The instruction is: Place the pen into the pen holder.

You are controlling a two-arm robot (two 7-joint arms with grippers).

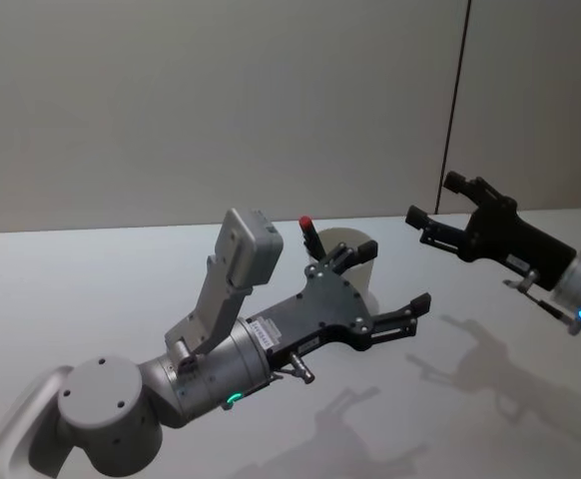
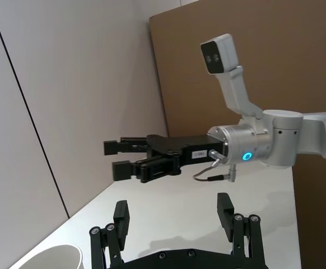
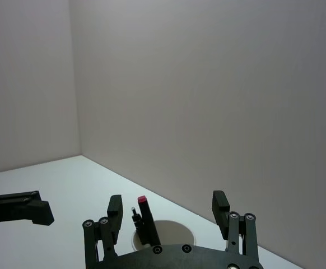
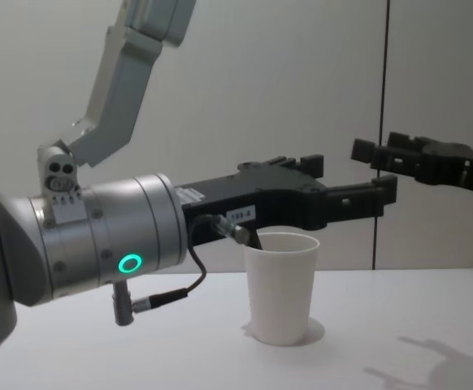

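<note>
Fingers of the left gripper (image 1: 380, 289) stand spread and hold nothing in the head view, one tip beside the rim of the pen holder (image 1: 358, 261) and the other out over the pale bench (image 1: 91, 289). Much of the white cup is hidden behind that gripper's black body; a pen (image 1: 308, 236) with a red end stands up out of the cup. On the right, the right gripper (image 1: 438, 205) hangs above the bench with its fingers apart and empty, well apart from the cup. Shadows of both arms lie on the bench, and a grey wall with a dark vertical seam rises behind.

From the left wrist view, the left gripper's own two fingers (image 2: 121, 219) show apart, the cup's rim cut off in a corner of the picture. Farther off the right gripper is seen from the side, fingers parted, before a brown panel (image 2: 252, 50) and a pale wall.

From the right wrist view, the right gripper's fingers (image 3: 220, 205) are spread wide. Between them, farther off, the pen stands in the cup's mouth, its lower part hidden. A tip of the left gripper shows at the picture's edge.

From the chest view, the cup stands upright on the bench, the left gripper just above and in front of its rim, so only a short dark piece of the pen can be made out. The right gripper comes in high at the right edge, partly cut off
</note>
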